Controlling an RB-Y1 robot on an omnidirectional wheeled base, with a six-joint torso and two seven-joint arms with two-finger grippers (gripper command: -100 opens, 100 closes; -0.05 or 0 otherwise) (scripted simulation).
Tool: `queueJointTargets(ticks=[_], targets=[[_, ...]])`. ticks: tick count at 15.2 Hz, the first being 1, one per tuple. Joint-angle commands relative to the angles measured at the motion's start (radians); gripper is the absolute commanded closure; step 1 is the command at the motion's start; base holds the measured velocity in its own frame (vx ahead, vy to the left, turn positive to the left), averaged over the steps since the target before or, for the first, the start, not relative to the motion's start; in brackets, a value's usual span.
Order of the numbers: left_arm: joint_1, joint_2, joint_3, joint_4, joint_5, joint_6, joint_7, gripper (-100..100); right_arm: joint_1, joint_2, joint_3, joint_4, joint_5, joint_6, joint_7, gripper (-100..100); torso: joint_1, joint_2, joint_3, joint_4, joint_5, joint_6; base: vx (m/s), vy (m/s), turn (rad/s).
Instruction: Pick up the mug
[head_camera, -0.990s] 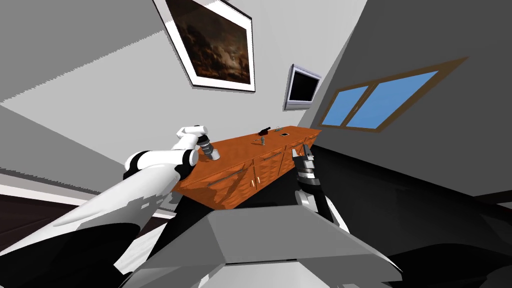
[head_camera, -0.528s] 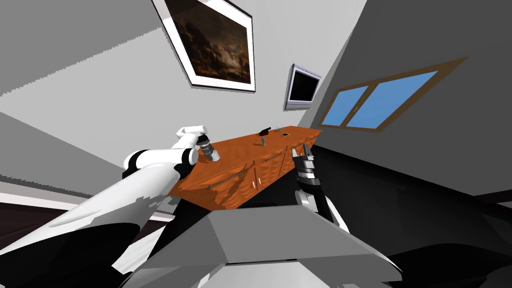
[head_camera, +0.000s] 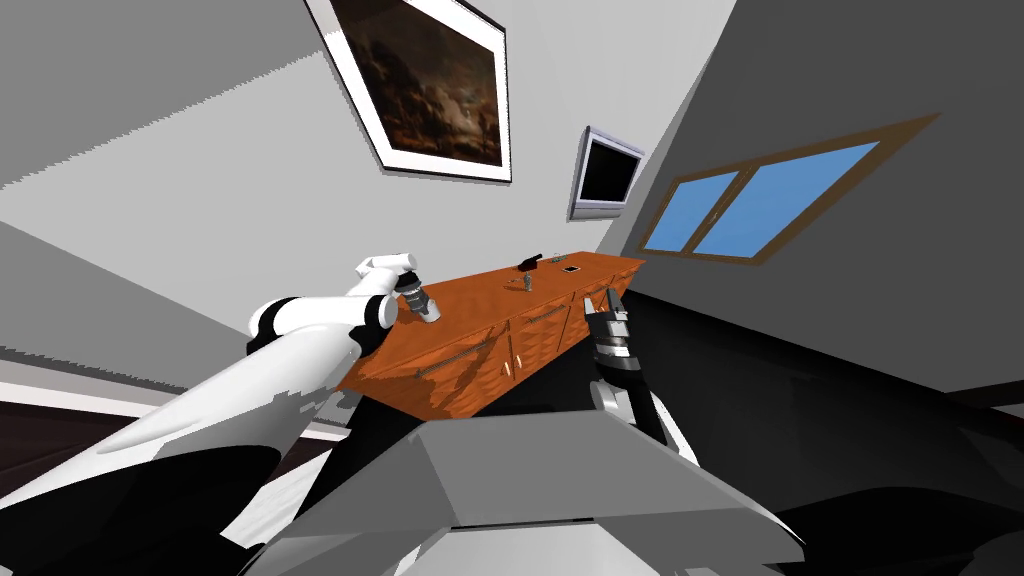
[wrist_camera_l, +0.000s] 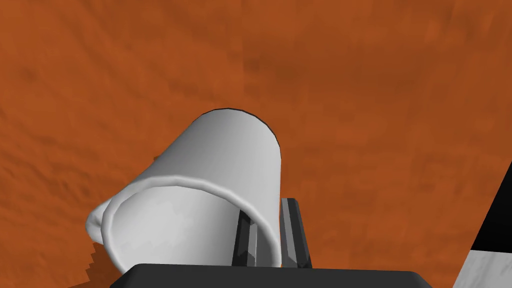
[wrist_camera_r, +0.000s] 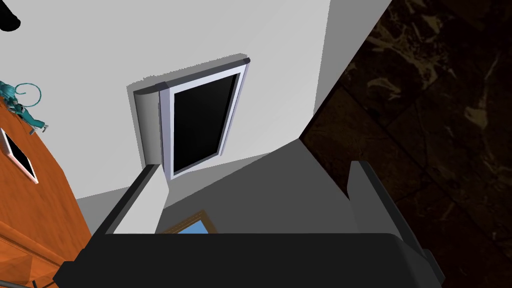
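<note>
Compared with 1 s ago, the left hand (head_camera: 412, 293) has rolled slightly at the wrist and still pinches the mug (head_camera: 428, 308); the rest looks unchanged. The pale grey mug hangs tilted over the near left end of the orange desk (head_camera: 480, 305), mouth toward the hand. 1 finger (wrist_camera_l: 244, 240) sits inside it and the other outside, narrow on its wall. Whether its base touches the desk I cannot tell. The right hand (head_camera: 608, 305) hangs before the desk's front, fingers (wrist_camera_r: 142, 202) wide apart.
</note>
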Motion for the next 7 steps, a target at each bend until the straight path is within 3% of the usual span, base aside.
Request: queueJointTargets(ticks=[1,4,7], targets=[[0.000,0.000,0.000,0.000,0.000,0.000,0.000,100,0.000,0.000,0.000,0.000,0.000,0.000,0.000,0,0.000,0.000,0.000,0.000,0.000,0.000,0.000,0.000,0.000],[-0.017,0.015,-0.004,-0.016,0.001,0.042,-0.001,100,0.000,0.000,0.000,0.000,0.000,0.000,0.000,0,0.000,-0.001,0.000,0.000,-0.001,0.000,0.010,0.004,-0.012],[-0.019,0.013,-0.005,0.000,0.000,0.031,-0.003,100,0.000,0.000,0.000,0.000,0.000,0.000,0.000,0,0.000,-0.001,0.000,0.000,-0.001,0.001,0.016,0.007,-0.004]])
